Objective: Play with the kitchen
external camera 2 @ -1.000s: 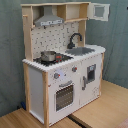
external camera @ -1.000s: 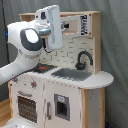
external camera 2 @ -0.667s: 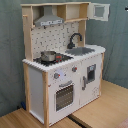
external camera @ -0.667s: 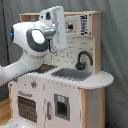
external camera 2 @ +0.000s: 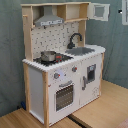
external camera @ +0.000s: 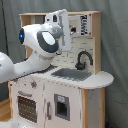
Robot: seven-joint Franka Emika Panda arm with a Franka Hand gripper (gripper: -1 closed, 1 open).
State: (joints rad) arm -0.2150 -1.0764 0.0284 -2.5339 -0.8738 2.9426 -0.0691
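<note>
The kitchen (external camera: 75,87) is a white and light-wood toy unit, seen in both exterior views. It has a black faucet (external camera: 84,57) over a grey sink (external camera: 71,74), and an oven door (external camera 2: 64,95) with knobs above it. A metal pot (external camera 2: 48,56) sits on the stovetop under the range hood (external camera 2: 49,20). My white arm (external camera: 42,42) fills the first exterior view's left, in front of the kitchen. Its last white link with the gripper (external camera: 63,29) stands upright at the height of the upper shelf. The arm does not reach over the kitchen in the second exterior view.
The upper cabinet's door (external camera 2: 100,11) stands at the second exterior view's top right. The kitchen stands on light wooden tabletops (external camera 2: 107,107). A grey curtain (external camera: 114,45) hangs behind it.
In the first exterior view the arm has swung to the right, and its upright end link now covers more of the kitchen's back panel. The kitchen itself has not moved.
</note>
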